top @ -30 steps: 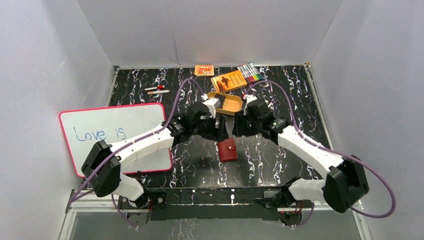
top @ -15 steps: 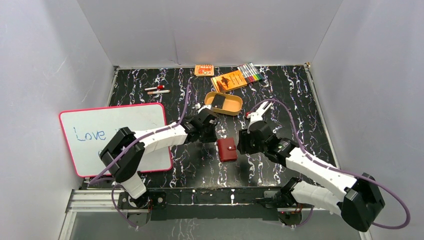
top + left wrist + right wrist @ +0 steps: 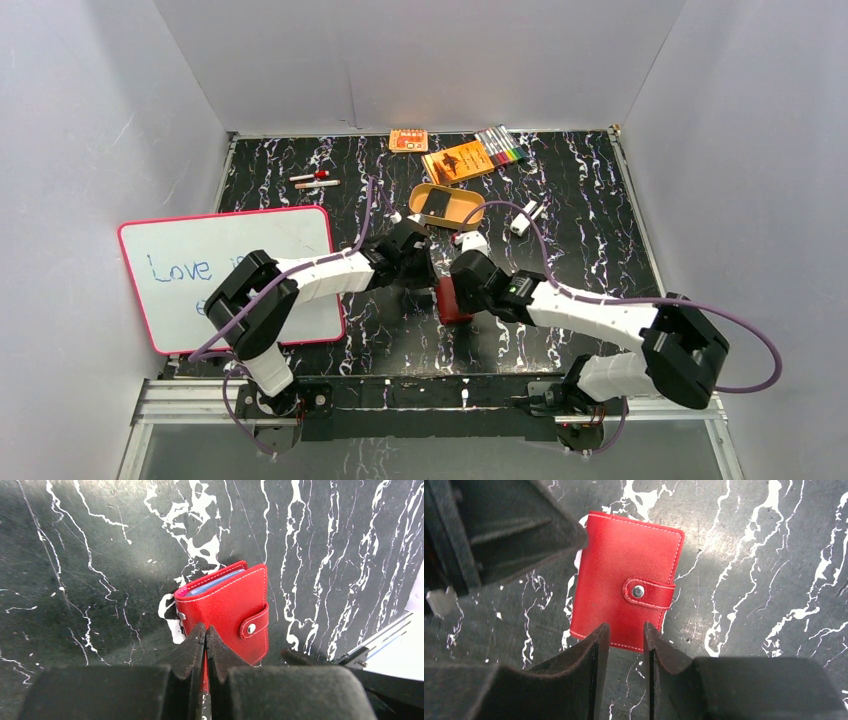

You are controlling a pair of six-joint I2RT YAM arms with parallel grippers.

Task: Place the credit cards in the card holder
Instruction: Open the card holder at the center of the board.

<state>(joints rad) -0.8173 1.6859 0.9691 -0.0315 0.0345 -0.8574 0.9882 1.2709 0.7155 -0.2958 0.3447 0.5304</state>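
1. Your card holder [image 3: 624, 565] lies snapped shut on the tabletop [image 3: 590, 200], between both arms.
2. Your left claw [image 3: 205, 632] is pinched fully closed on nothing, its tips at the holder's edge, probably to steady it.
3. Your right claw [image 3: 622, 630] stands part-open over an edge, gripping nothing.
4. A dark credit card [image 3: 436, 204] sits apart in the tan tray [image 3: 470, 218].

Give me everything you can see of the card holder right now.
The card holder is a small red leather-look wallet with white stitching, lying flat and closed on the marbled table, tab snapped shut. Bluish sleeves peek from one end. The shut left hand overlaps one edge; the right hand, jaws apart, hovers over another. Contact unclear.
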